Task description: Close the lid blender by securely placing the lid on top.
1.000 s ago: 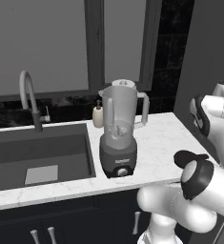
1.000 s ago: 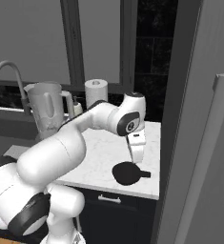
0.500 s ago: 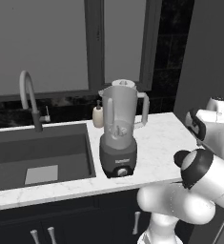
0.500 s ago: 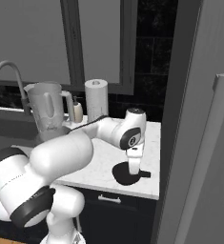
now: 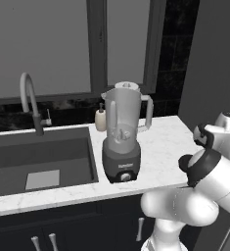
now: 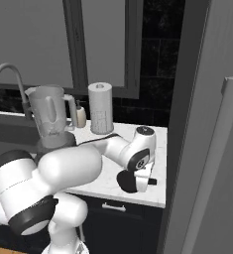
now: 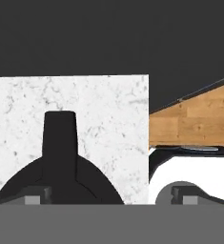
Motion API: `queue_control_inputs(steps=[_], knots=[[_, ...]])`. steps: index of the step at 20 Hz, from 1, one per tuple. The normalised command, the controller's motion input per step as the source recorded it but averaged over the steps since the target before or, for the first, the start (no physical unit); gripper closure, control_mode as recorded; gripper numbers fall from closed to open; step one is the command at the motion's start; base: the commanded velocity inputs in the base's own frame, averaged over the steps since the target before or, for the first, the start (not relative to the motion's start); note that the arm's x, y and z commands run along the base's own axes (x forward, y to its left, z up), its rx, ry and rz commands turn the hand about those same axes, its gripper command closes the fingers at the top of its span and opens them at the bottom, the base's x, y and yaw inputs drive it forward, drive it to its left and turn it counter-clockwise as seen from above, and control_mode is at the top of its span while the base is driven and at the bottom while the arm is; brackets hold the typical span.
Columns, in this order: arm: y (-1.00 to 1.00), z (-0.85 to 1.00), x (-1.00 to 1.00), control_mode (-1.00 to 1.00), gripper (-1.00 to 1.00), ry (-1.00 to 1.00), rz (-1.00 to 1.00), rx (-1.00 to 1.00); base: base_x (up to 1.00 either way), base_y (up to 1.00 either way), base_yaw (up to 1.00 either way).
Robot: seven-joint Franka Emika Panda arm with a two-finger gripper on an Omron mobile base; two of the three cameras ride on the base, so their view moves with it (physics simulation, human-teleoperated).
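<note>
Visibility: the gripper (image 6: 144, 184) sits low over the right front corner of the white marbled bench (image 6: 108, 173), and the arm's wrist covers most of it in the right base view. In the hand view only the two dark fingertips (image 7: 35, 195) show at the bottom edge; the left one stands over the lid (image 7: 61, 176), the right one past the bench edge, over the robot's white body. The tips stand wide apart with nothing between them, so the gripper is open. Whether either tip touches the lid cannot be told.

The lid (image 6: 128, 181) lies flat on the bench near its front right corner, well apart from the blender (image 5: 122, 135). In the right base view the wrist hides its right side. In the hand view its lower part is cut off by the bottom edge; a raised black bar runs from the disc's middle out past its rim, its long axis pointing up the frame, away from the fingertips.

The blender stands upright on the bench just right of the sink (image 5: 38, 157), jar mouth open, handle toward the right in the left base view. A small cream soap bottle (image 5: 101, 119) stands behind it, partly hidden by the jar. A paper towel roll (image 6: 101, 108) stands upright at the back of the bench.
</note>
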Motion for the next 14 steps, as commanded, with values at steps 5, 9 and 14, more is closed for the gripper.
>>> queue_control_inputs(steps=[5, 9, 14], knots=[[0.00, -0.17, 0.17, -1.00, -1.00, -0.10, 0.00, -0.02, 0.00, 0.00, 0.00], [-0.06, -0.09, 0.08, -1.00, -1.00, -0.08, 0.01, -0.02, 0.00, 0.00, 0.00], [-0.03, -0.17, 0.20, -1.00, -1.00, -0.01, 0.00, -0.05, 0.00, 0.00, 0.00]])
